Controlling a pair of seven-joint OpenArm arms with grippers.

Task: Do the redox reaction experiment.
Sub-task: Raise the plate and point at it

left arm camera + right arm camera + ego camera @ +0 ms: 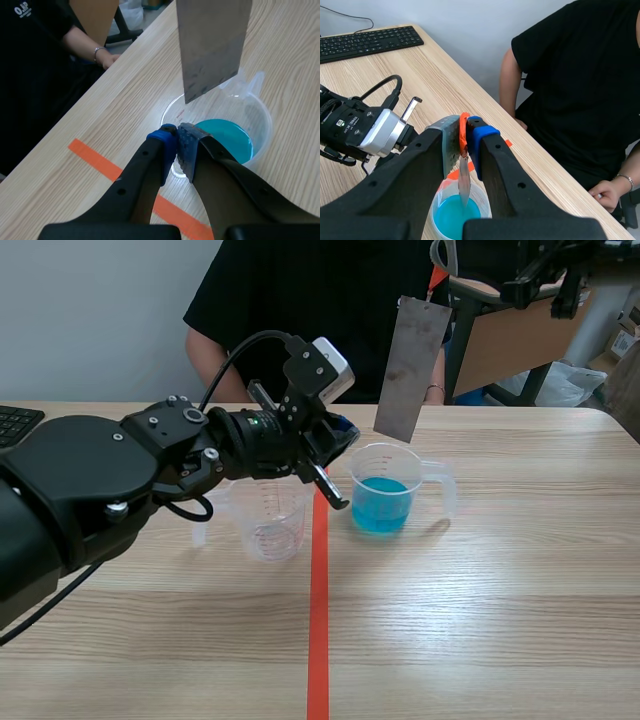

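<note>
sheet (410,368) above beaker (400,458) rim, left claw (177,140) beside

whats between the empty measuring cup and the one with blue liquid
In the scene view, only the orange-red tape line lies on that stretch, with the left gripper shut above it.

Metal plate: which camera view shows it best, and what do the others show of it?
The scene view: the whole metal plate hangs tilted above the measuring cup. The left wrist view shows only its lower part, face-on. The right wrist view shows it edge-on, pinched in the right gripper.
</note>
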